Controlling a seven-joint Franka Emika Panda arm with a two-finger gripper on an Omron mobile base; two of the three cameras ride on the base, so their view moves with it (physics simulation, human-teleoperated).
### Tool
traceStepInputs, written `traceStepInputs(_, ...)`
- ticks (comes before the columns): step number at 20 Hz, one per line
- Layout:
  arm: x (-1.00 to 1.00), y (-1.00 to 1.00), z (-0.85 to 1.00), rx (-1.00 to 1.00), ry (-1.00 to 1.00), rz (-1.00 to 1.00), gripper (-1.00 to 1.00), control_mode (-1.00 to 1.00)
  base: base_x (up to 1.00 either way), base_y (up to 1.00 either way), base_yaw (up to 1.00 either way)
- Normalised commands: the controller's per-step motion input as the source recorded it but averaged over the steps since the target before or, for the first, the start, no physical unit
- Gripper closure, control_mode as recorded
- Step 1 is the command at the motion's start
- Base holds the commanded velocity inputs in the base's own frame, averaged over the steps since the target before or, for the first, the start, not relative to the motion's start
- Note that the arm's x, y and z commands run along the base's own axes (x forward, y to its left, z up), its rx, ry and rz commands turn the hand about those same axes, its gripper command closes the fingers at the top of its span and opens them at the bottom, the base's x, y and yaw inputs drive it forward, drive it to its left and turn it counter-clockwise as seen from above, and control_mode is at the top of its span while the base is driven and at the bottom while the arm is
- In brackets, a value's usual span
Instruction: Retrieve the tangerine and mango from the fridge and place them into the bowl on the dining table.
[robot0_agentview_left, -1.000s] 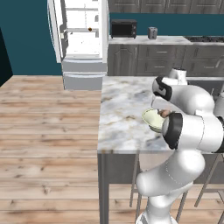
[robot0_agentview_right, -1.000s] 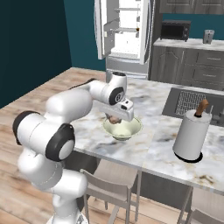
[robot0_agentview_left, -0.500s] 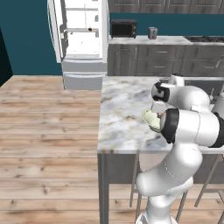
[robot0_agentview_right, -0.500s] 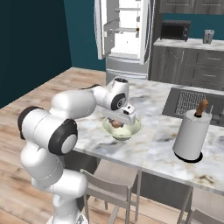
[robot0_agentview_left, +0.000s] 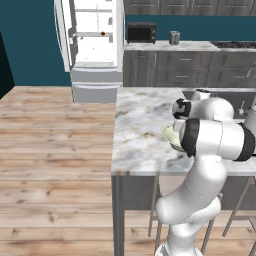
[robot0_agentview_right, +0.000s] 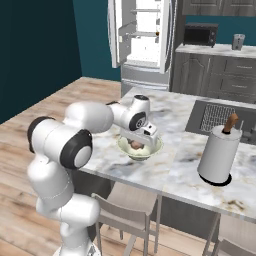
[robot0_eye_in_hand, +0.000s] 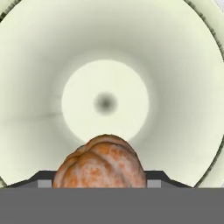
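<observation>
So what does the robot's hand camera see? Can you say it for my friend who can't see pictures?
An orange, bumpy tangerine sits between the gripper's two dark fingertips, right above the inside of a pale cream-green bowl. The bowl has nothing else in it.

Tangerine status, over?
Gripper shut on tangerine, above the bowl. Not yet released. Bowl bottom bare, nothing in the way. Fridge door open.
</observation>
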Motion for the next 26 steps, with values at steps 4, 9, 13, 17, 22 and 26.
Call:
traceStepInputs(4,0.19,-0.06,-0.21,0.0,0.0,0.0,1.0,-1.0,0.0,0.0,0.0)
traceStepInputs(9,0.29,-0.07,-0.2,0.0,0.0,0.0,-1.0,-1.0,0.0,0.0,0.0)
traceStepInputs(13,0.39,-0.08,-0.16,0.0,-0.02,0.0,-1.0,-1.0,0.0,0.0,0.0)
traceStepInputs(17,0.27,-0.07,-0.05,0.0,-0.01,0.0,-1.0,-1.0,0.0,0.0,0.0)
traceStepInputs(22,-0.02,-0.01,0.21,0.0,-0.01,0.0,-1.0,-1.0,0.0,0.0,0.0)
traceStepInputs(26,-0.37,0.0,0.88,0.0,-0.02,0.0,-1.0,-1.0,0.0,0.0,0.0)
